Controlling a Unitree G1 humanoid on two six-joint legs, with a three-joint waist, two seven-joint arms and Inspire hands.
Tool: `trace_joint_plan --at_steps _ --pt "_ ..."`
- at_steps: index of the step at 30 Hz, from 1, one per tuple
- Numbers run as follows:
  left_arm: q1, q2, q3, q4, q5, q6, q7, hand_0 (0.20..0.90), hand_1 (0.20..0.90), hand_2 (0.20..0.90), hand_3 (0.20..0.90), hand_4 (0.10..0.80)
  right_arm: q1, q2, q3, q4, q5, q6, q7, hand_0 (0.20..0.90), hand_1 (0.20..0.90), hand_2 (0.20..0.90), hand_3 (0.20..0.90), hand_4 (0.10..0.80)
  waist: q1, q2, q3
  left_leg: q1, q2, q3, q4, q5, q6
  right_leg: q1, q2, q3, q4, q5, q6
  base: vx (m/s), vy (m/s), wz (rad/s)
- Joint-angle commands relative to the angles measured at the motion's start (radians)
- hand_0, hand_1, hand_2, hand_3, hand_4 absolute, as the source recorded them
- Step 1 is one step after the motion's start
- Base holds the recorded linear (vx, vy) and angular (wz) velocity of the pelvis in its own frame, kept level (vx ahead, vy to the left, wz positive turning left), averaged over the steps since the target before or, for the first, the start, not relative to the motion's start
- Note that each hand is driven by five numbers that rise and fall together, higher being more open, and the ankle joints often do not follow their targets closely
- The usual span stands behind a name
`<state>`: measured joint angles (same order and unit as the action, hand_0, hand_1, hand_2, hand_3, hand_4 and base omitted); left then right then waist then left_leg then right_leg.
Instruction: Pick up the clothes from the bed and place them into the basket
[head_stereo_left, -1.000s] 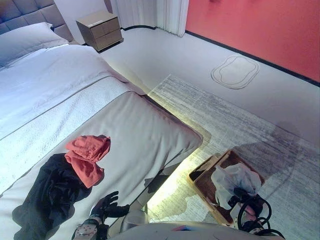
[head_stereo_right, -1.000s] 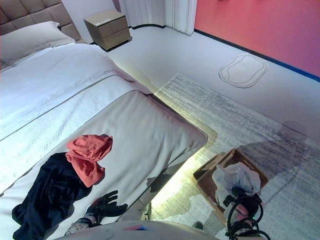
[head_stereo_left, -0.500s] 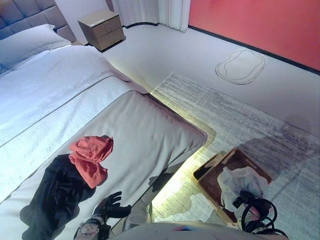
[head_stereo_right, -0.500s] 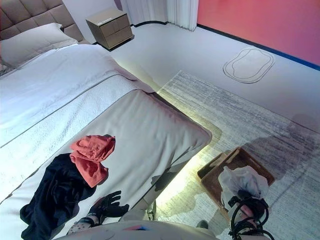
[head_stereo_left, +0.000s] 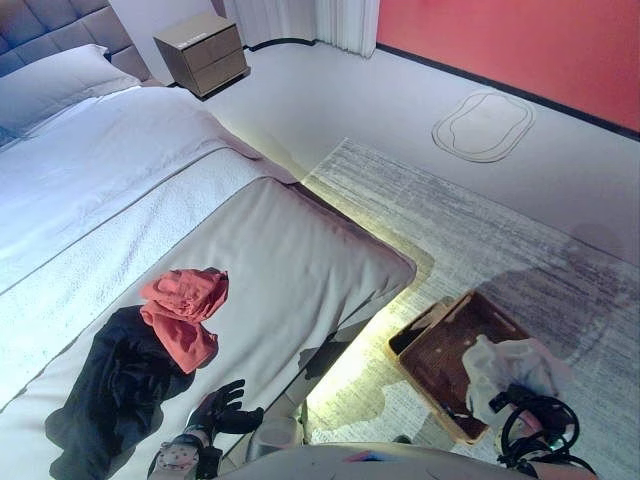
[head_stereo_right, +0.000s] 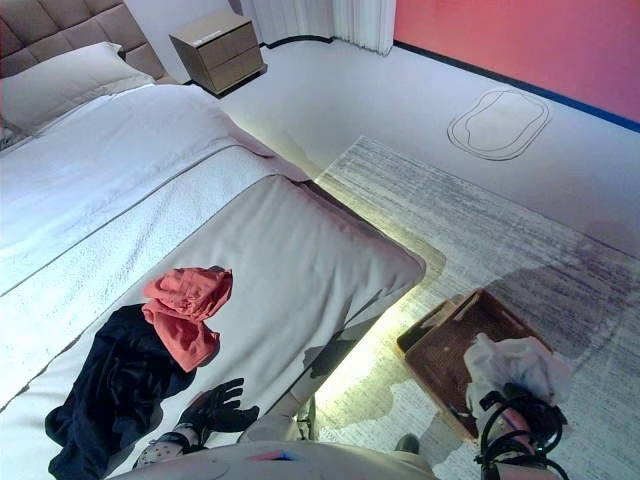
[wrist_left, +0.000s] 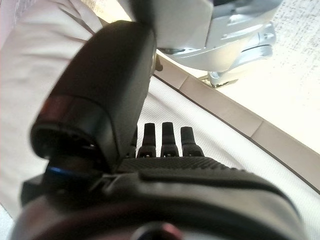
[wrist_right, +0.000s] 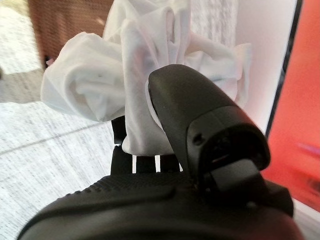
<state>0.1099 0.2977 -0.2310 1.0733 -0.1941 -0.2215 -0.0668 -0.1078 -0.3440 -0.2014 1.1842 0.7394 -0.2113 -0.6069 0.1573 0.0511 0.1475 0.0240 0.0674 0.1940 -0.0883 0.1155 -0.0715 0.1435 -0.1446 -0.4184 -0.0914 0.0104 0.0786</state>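
A red garment (head_stereo_left: 185, 315) lies on the grey bed cover (head_stereo_left: 290, 250), partly over a dark garment (head_stereo_left: 110, 390) at the bed's near end. My left hand (head_stereo_left: 222, 410) hovers open above the cover just beside the dark garment; its straight fingers (wrist_left: 165, 142) also show in the left wrist view. A brown basket (head_stereo_left: 440, 350) stands on the rug beside the bed. My right hand (wrist_right: 200, 150) is shut on a white garment (wrist_right: 125, 75), which hangs over the basket's near right corner (head_stereo_left: 510, 370).
A wooden nightstand (head_stereo_left: 198, 52) stands at the head of the bed, beside a pillow (head_stereo_left: 60, 85). A grey rug (head_stereo_left: 480, 230) covers the floor under the basket. An oval outline (head_stereo_left: 484, 125) marks the floor before the red wall (head_stereo_left: 540, 40).
The white garment in my right hand has moved right, from over the basket's middle to its near right corner. The view has shifted slightly. My left hand has not moved.
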Motion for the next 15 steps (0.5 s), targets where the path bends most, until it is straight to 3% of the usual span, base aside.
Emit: trace_joint_plan --at_steps 1,6,15 --pt "-0.053 0.027 -0.039 0.017 0.005 -0.045 0.007 0.900 0.900 0.900 0.900 0.800 -0.082 -0.129 -0.036 -0.004 -0.017 -0.041 -0.039 0.900 0.900 0.900 0.900 0.800 0.024 0.012 -0.006 -0.016 -0.008 -0.013 0.011 -0.053 0.000 -0.019 -0.025 -0.050 0.075 -0.002 0.030 0.000 0.000 0.00" --pt "-0.057 0.027 -0.048 0.002 0.007 -0.033 0.002 0.900 0.900 0.900 0.900 0.800 -0.101 -0.178 -0.033 -0.019 -0.076 -0.040 -0.020 0.900 0.900 0.900 0.900 0.800 0.027 0.015 0.003 -0.016 -0.006 -0.018 0.012 -0.051 -0.005 -0.015 -0.024 -0.053 0.077 -0.004 0.027 0.000 0.000 0.00" --pt "-0.052 0.033 -0.045 -0.016 0.009 -0.024 -0.019 0.900 0.900 0.900 0.900 0.800 -0.161 -0.213 0.057 -0.147 -0.137 0.003 0.146 0.900 0.900 0.900 0.900 0.800 0.035 0.019 0.029 -0.040 -0.007 -0.029 0.013 -0.042 -0.012 -0.032 -0.025 -0.053 0.074 -0.005 0.021 -0.014 0.006 0.00"
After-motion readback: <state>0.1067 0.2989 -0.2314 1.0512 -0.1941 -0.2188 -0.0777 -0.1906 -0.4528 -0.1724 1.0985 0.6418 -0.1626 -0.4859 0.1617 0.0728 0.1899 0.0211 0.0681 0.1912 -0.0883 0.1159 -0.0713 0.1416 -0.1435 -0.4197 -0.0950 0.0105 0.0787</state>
